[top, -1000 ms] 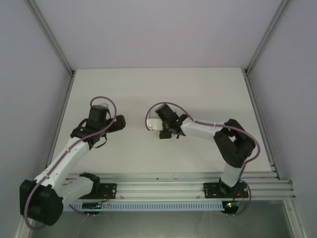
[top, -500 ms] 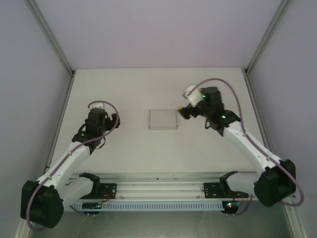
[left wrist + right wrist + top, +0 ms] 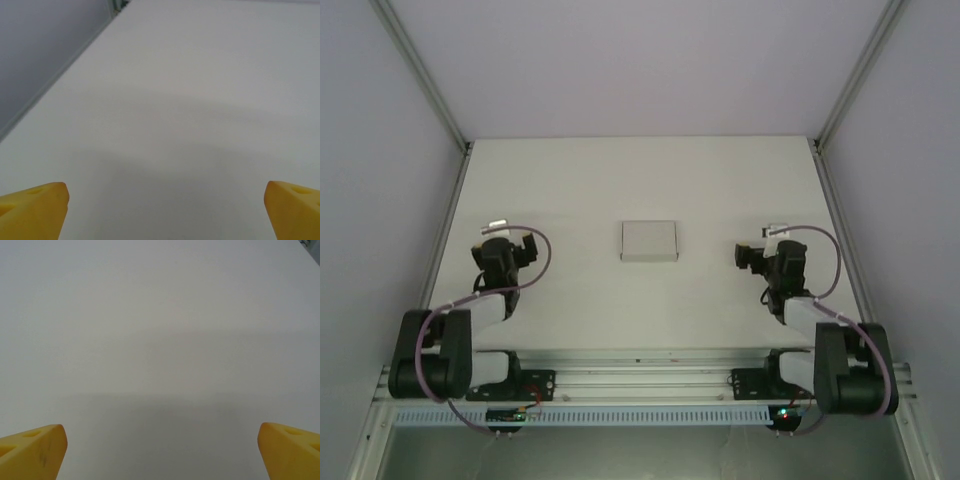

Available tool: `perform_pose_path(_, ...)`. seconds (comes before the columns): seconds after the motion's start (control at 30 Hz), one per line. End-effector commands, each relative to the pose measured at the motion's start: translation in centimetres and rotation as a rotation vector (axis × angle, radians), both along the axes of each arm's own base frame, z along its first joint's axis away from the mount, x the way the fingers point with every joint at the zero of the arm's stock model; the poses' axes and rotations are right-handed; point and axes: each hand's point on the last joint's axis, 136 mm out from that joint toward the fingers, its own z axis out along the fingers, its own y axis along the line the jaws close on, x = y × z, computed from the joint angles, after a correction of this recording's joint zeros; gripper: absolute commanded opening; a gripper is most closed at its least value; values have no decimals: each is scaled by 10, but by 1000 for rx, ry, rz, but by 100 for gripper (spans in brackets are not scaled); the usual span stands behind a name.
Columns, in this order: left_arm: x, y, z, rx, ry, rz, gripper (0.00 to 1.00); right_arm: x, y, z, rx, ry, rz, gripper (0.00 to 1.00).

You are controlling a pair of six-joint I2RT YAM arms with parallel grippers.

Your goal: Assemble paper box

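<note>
The paper box [image 3: 649,240] is a small low white rectangular box lying alone on the table's middle in the top view. My left gripper [image 3: 500,232] is folded back near the left side, well apart from the box. My right gripper [image 3: 767,238] is folded back near the right side, also apart from it. In the left wrist view the left gripper [image 3: 165,210] stands open, its yellow fingertips [image 3: 35,207] far apart over bare table. In the right wrist view the right gripper [image 3: 162,450] is open too, yellow fingertips [image 3: 32,450] wide with nothing between them.
The white table [image 3: 720,190] is bounded by metal frame rails [image 3: 840,210] on both sides and grey walls behind. A slotted rail [image 3: 640,375] with the arm bases runs along the near edge. A wall edge [image 3: 60,70] shows at the left wrist view's upper left.
The right arm left the box and swung right, then folded back toward its base. The left arm also drew back and folded near its base. The box stays put.
</note>
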Motion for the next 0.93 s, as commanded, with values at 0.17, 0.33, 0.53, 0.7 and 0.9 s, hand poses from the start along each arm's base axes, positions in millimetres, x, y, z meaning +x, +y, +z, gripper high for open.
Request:
perform_pose_path(0.17,28,-11,16,25,-215,-126,100,46,7,6,73,-173,35,99)
perform_pose_path(0.33,37,-7,5,11,-112,-93,100,51,-2,-4,48,-59,-37,99)
perform_pose_path(0.53,39,-3,6,16,-113,-69,100,52,-6,-2,30,-76,-53,99)
perform_pose_path(0.7,39,-3,6,14,-109,-70,100,52,-2,-4,39,-63,-35,100)
perform_pose_path(0.9,39,-4,6,14,-110,-70,100,52,-3,-4,38,-64,-39,99)
